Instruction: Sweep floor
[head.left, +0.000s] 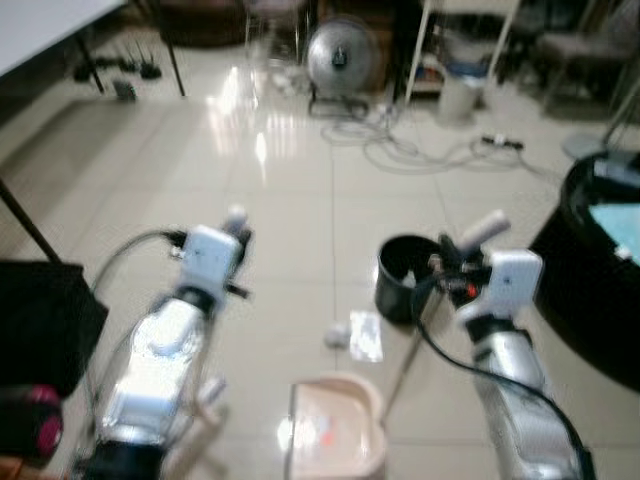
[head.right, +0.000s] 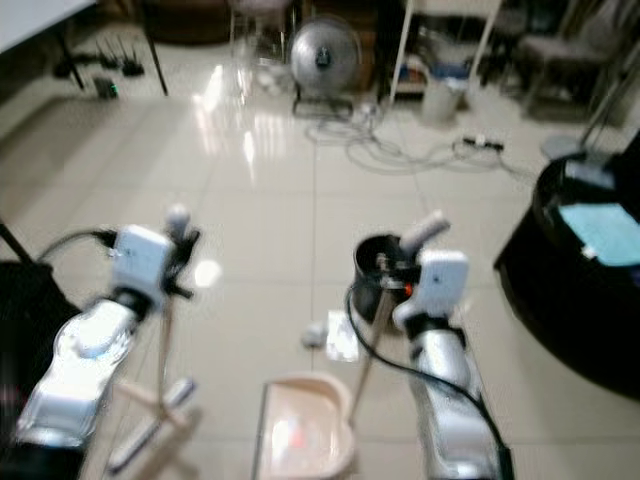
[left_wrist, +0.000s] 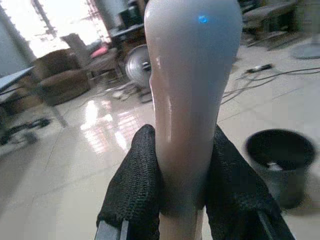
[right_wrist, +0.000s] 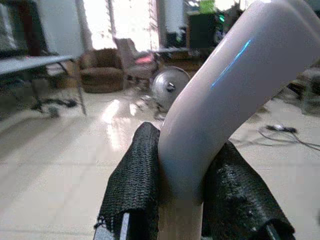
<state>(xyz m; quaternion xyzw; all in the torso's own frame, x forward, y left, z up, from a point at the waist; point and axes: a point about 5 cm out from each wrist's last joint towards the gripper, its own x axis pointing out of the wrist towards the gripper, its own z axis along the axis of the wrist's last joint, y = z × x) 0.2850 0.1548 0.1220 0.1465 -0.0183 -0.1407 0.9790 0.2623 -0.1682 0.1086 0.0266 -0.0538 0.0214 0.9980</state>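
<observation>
My left gripper (left_wrist: 182, 145) is shut on the pale top of a broom handle (left_wrist: 187, 75). The handle (head.right: 165, 330) runs down to the floor beside my left arm. My right gripper (right_wrist: 187, 150) is shut on the curved white grip of the dustpan handle (right_wrist: 225, 85). Its pole (head.left: 405, 365) slants down to the pink dustpan (head.left: 335, 425), which rests on the tiles between my arms. A crumpled white scrap (head.left: 337, 335) and a flat clear wrapper (head.left: 365, 335) lie just beyond the pan. A black waste bin (head.left: 405, 278) stands behind them, close to my right gripper (head.left: 455, 255).
A large black rounded piece of furniture (head.left: 590, 290) stands at the right, a black bag (head.left: 45, 320) at the left. Farther off are a floor fan (head.left: 340, 55), loose cables (head.left: 400, 150), a power strip (head.left: 500, 142) and a white bucket (head.left: 460, 95). Glossy tiles stretch ahead.
</observation>
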